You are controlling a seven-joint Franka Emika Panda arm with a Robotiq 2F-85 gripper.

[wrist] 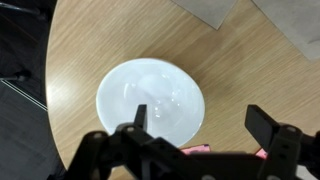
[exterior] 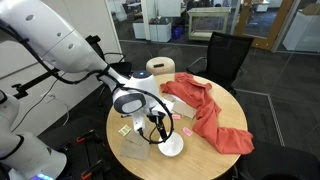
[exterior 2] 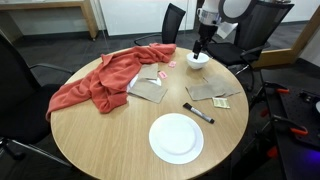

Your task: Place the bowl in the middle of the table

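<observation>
**Pincer open over the bowl near the counter's edge**

In the wrist view I see the pincer (wrist: 200, 114) spread wide; one finger (wrist: 140, 113) hangs over the inside of the white bowl (wrist: 150, 95), the other stands outside its rim toward the lower right of the frame; I cannot tell whether either touches it. The bowl rests on the light wood counter (wrist: 250, 60), close to the edge curving down the left of that frame. In an exterior view the bowl (exterior 2: 197, 61) lies in the upper right, under the pincer (exterior 2: 200, 47), well away from the counter's middle; a red cloth (exterior 2: 100, 82) sprawls at centre left; a white plate (exterior 2: 176, 138) sits low in the frame; a black marker (exterior 2: 198, 113) lies between plate and bowl.
</observation>
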